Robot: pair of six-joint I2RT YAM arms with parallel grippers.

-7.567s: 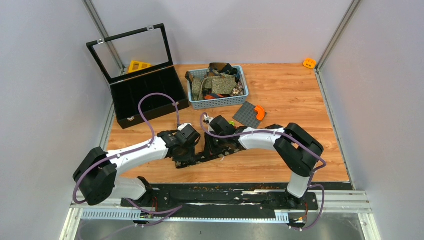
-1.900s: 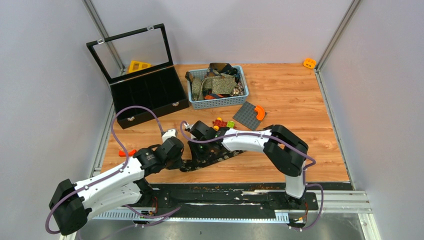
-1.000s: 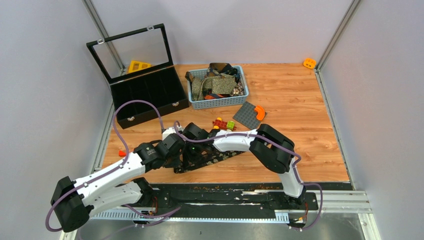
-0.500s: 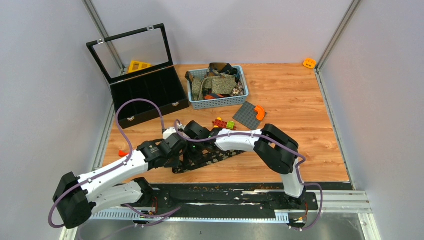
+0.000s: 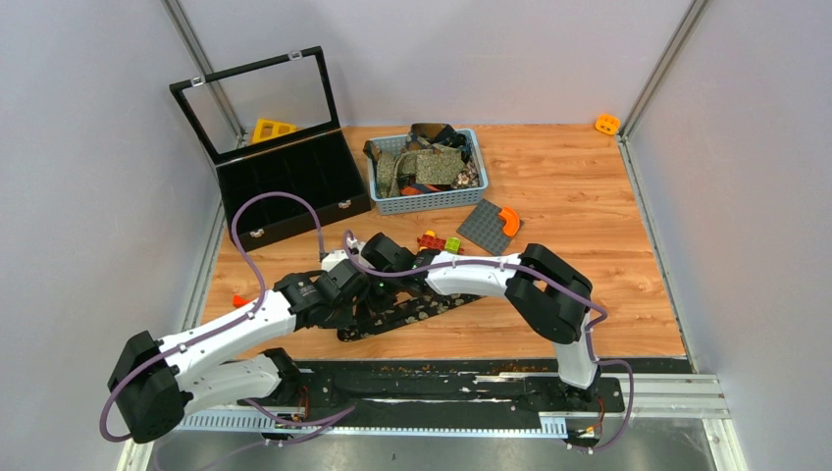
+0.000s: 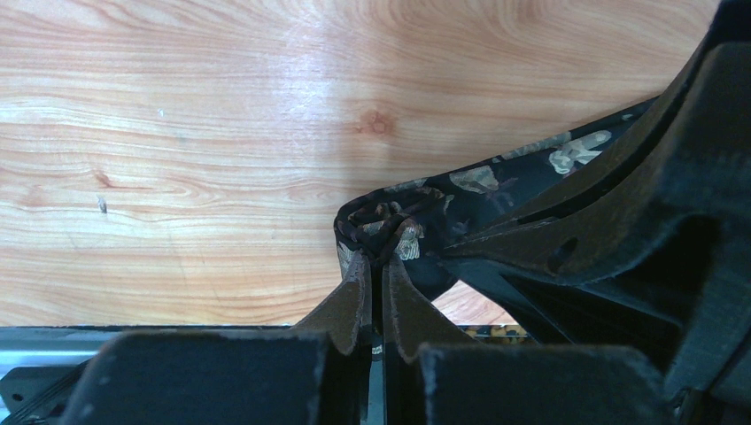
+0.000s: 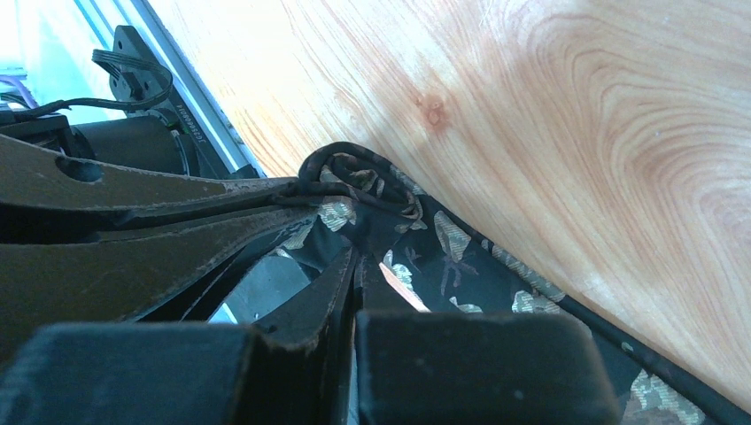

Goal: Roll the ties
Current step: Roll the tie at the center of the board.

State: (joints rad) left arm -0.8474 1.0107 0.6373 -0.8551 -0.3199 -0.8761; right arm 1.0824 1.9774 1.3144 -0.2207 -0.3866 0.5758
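Clamped tight with the left fingers (image 6: 367,270) on the curled end of a black floral tie (image 6: 496,181), right at the small coil. Likewise pressed together with the right fingers (image 7: 347,270), pinching the same tie just behind that coil. Stretched rightward from there, flat across the near-left part of the desk (image 5: 638,285).

Heaped in the blue-grey basket (image 5: 424,204) at the back: other ties (image 5: 427,162), olive and black. Just left of it, a black case (image 5: 294,186), lid raised, dividers inside; contents impossible to tell.

Against several seconds back: both arms shifted left and nearer, tie end carried along. Hardly any change over the last half second.
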